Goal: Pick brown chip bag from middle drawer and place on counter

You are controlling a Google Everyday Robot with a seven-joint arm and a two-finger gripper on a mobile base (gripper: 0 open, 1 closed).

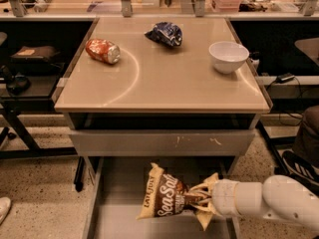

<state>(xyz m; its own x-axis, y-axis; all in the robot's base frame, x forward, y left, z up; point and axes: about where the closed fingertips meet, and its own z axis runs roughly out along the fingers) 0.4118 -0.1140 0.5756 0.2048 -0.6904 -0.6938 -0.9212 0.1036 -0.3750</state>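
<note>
The brown chip bag, dark brown with tan edges and white "Sea Salt" lettering, is held tilted over the open middle drawer, a shallow grey metal tray below the counter. My gripper reaches in from the right on a white arm and is shut on the bag's right end, which is crumpled between the fingers. The bag is lifted off the drawer bottom. The beige counter is above, with its front edge over the drawer.
On the counter lie a red-orange can at the left, a dark blue bag at the back middle, and a white bowl at the right. A scuffed grey drawer front sits above the open drawer.
</note>
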